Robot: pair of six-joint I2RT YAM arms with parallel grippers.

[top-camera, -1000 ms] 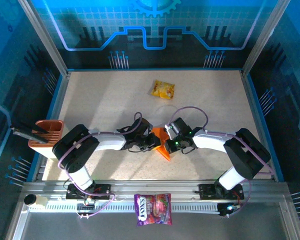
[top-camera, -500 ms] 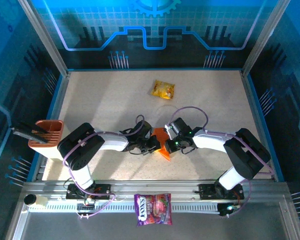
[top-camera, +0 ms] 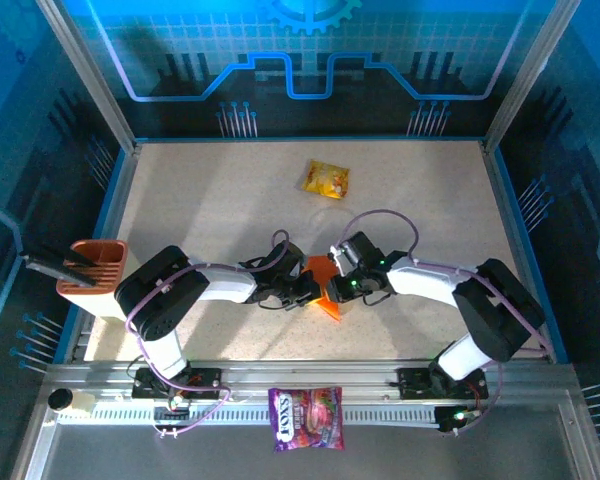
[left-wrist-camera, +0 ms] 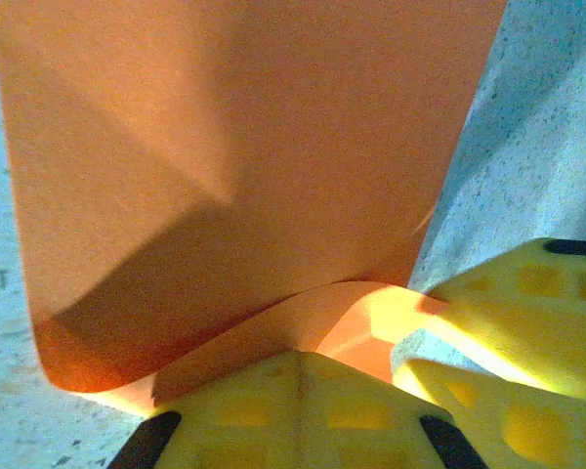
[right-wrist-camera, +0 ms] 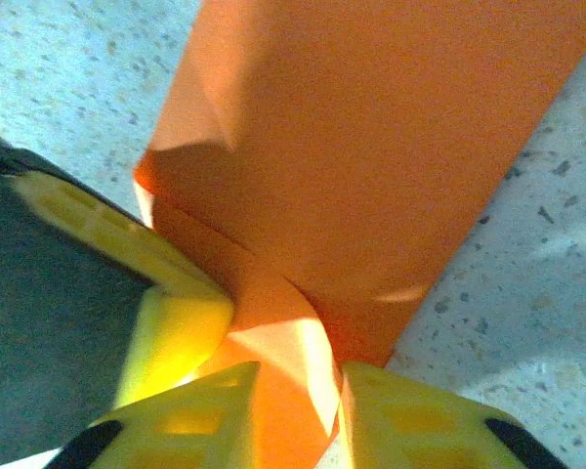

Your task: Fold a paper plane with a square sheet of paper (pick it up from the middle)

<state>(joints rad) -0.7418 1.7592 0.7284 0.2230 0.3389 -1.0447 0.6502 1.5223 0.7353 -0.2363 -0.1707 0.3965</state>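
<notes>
The square sheet of paper (top-camera: pixel 324 287), bright orange and partly folded, lies at the table's middle front between my two grippers. My left gripper (top-camera: pixel 308 290) meets it from the left. In the left wrist view its yellow fingers (left-wrist-camera: pixel 303 391) are pressed together on a curled lower edge of the paper (left-wrist-camera: pixel 244 166). My right gripper (top-camera: pixel 340 287) meets it from the right. In the right wrist view its fingers (right-wrist-camera: pixel 420 415) stand a little apart, with a curled flap of the paper (right-wrist-camera: pixel 371 147) lying loose in the gap. The paper plane's finished shape is not in view.
A glossy yellow snack packet (top-camera: pixel 326 179) lies toward the back of the table. A purple printed bag (top-camera: pixel 306 418) rests on the front rail. An orange-brown holder (top-camera: pixel 92 270) with a dark tool stands at the left edge. Metal frame posts border the table.
My left gripper closed on the paper's edge. My right gripper's jaws have just parted around the flap they pinched. The paper shifted slightly.
</notes>
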